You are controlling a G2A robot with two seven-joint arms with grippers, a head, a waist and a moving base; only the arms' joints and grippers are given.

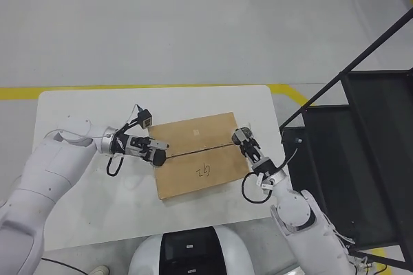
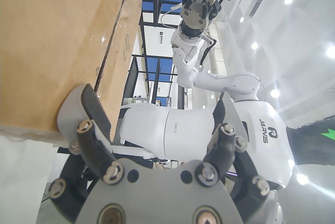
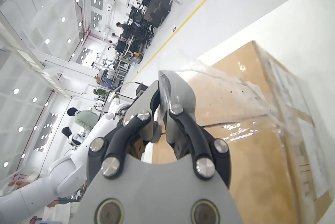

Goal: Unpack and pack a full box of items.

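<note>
Closed cardboard box (image 1: 196,155) sat mid-surface (image 1: 89,110). The right claw (image 3: 162,83) was pinched on a clear tape strip (image 3: 222,94) lifted at the seam's end. The left claw (image 2: 154,104) was spread wide at the box's opposite edge. Tape looked thin, sticky and tear-prone, so grip near its free end. The cardboard looked stiff.

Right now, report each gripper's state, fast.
Left gripper: open, holding nothing, one finger beside the cardboard box.
Right gripper: closed on the clear tape lifting off the box.
</note>
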